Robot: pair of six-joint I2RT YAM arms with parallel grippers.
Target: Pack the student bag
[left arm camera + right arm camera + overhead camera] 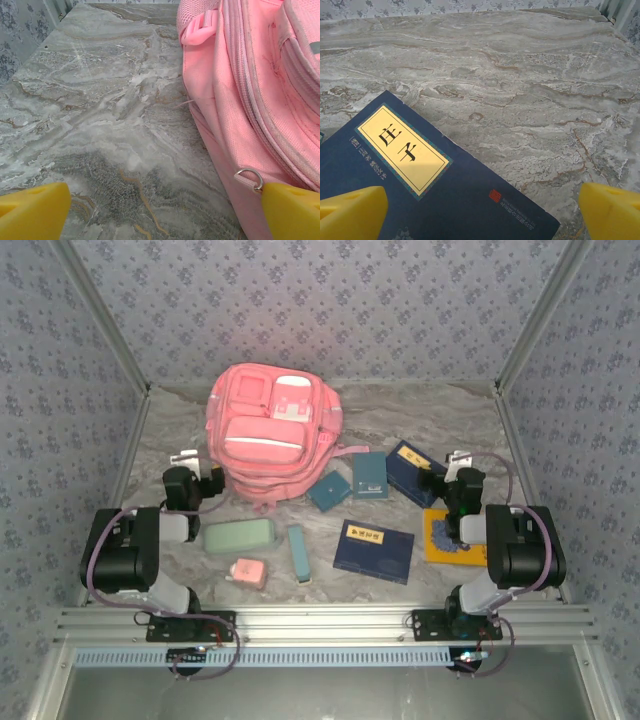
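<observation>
Top: student bag point(272, 430) lies rear-left on bench point(420, 410), books point(372, 550) scattered before it, unpacked.
Left wrist: left fingers point(30, 212) released, wide; bag just beside, likely for opening.
Right wrist: right fingers point(350, 210) released above navy book point(445, 200), likely pickup.

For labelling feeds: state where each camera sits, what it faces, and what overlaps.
Top external: above, behind the bases; looks down on grey marble table, left arm, right arm.
Left wrist: on left gripper, facing large pink fabric backpack; yellow fingertips show.
Right wrist: on right gripper, facing dark blue yellow-labelled book; yellow fingertips show.
Shared: top view also holds backpack and book.
</observation>
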